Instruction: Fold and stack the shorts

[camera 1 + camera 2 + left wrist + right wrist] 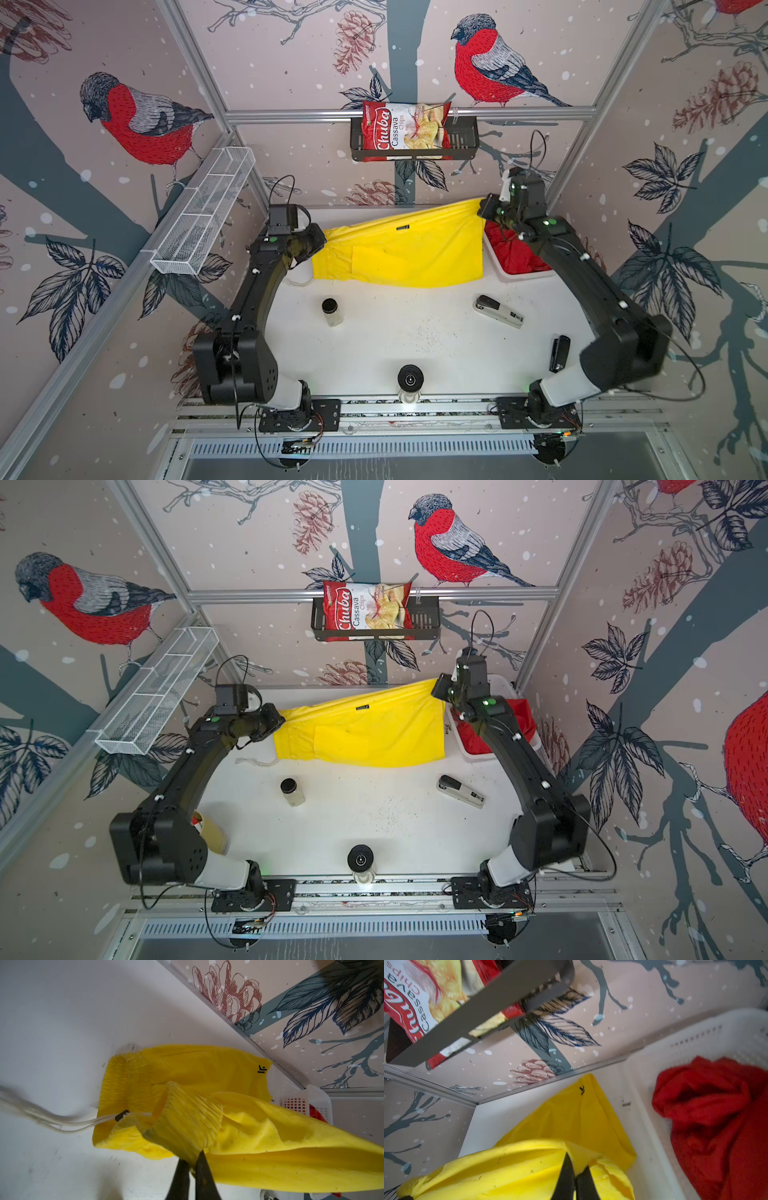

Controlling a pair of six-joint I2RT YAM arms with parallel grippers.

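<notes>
Both arms outstretched, left end effector (pixel 192 1160) and right end effector (pixel 576 1165) tight on the yellow shorts (pixel 415 253).

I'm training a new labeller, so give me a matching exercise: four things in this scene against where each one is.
Things:
1 yellow shorts
2 red shorts
3 chips bag
4 stapler

Places:
A in the white basket
B lying free on the table
C in the black wall rack
D held by left pincer and right pincer

Pairs: 1-D, 2-A, 3-C, 4-B
</notes>
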